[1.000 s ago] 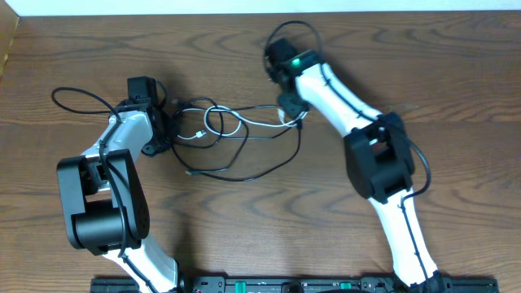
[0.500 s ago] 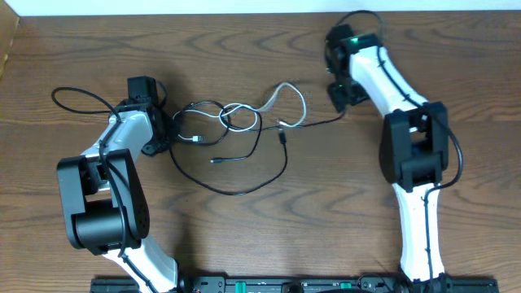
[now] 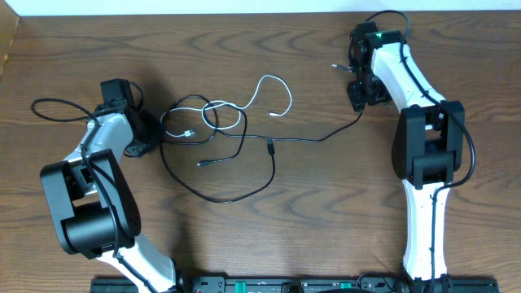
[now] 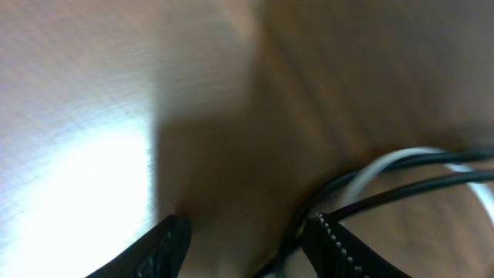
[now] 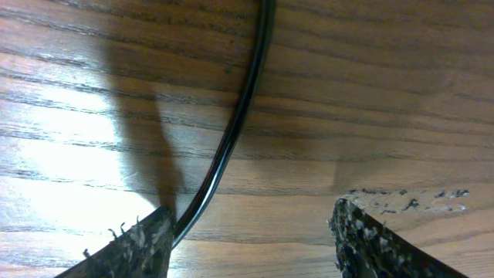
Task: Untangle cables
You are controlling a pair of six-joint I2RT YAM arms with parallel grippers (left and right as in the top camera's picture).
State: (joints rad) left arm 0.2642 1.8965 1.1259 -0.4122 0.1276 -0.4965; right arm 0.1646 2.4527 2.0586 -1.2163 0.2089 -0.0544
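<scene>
I count three cables on the wooden table (image 3: 472, 49): one white cable (image 3: 288, 96) and two black cables (image 3: 220, 198). A black plug (image 3: 200, 164) and a second black plug (image 3: 271, 147) both lie loose. There are two robot arms, one on each side.

The cables lie in the middle, between the arms. The white cable makes loops and crosses the black cables near the left arm, so they are mixed up there. A long bit of black cable runs off to the right gripper (image 5: 251, 232). The left arm has its own thick wire (image 3: 50, 102) looping beside it.

The right gripper is wide apart and not squeezing; a black cable lies along the inside of one finger. The left gripper (image 4: 247, 243) is apart too. That picture is blurry, and the white and black cables run in close beside one finger
</scene>
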